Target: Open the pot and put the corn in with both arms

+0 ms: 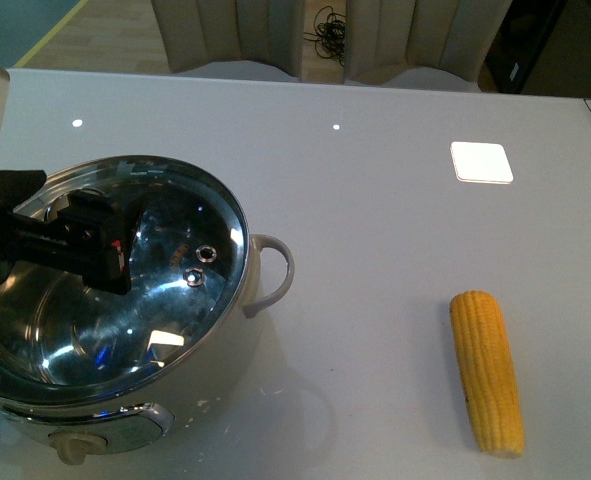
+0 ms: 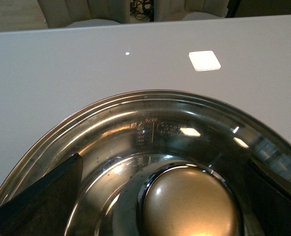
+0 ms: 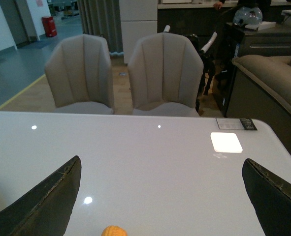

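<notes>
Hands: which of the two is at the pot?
The left hand, open around the lid knob; the right hand hangs high up, well away from the corn.

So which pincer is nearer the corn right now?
Right. The right pincer hangs open high up, some way from the corn; the left pincer straddles the lid knob on the pot, far from it.

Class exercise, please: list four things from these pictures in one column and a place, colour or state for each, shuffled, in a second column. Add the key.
Column 1:
1 corn
2 glass lid
3 right tool
4 front knob

Column 2:
a open, over the table
b beige, low on the pot
c yellow, lying right of the pot
d beneath the left tool

Pairs: 1c, 2d, 3a, 4b
</notes>
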Action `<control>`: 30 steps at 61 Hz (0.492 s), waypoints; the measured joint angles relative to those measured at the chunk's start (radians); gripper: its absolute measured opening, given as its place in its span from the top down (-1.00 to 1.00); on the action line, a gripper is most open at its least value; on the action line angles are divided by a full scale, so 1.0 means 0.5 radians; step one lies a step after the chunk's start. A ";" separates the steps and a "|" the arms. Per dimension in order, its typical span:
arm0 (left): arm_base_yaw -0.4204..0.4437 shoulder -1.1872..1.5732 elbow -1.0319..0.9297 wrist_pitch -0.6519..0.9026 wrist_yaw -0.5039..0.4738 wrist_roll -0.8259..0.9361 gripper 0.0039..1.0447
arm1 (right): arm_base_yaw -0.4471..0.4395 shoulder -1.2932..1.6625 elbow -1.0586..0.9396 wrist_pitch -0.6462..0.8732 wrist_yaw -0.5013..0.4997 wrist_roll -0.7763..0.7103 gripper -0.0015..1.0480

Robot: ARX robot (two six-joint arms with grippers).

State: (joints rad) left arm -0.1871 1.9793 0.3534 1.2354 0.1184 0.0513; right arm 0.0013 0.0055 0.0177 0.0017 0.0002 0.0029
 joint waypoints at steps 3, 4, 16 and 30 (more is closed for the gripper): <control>0.000 0.028 0.004 0.016 -0.019 0.010 -0.87 | 0.000 0.000 0.000 0.000 0.000 0.000 -0.83; 0.000 0.034 0.005 0.019 -0.024 0.011 -0.87 | 0.000 0.000 0.000 0.000 0.000 0.000 -0.83; 0.000 0.072 0.014 0.050 -0.040 0.014 -0.87 | 0.000 0.000 0.000 0.000 0.000 0.000 -0.83; -0.011 0.082 0.021 0.050 -0.064 0.025 -0.86 | 0.000 0.000 0.000 0.000 0.000 0.000 -0.83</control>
State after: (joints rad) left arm -0.1925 2.0201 0.3641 1.2606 0.0864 0.0639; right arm 0.0013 0.0055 0.0177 0.0017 0.0002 0.0029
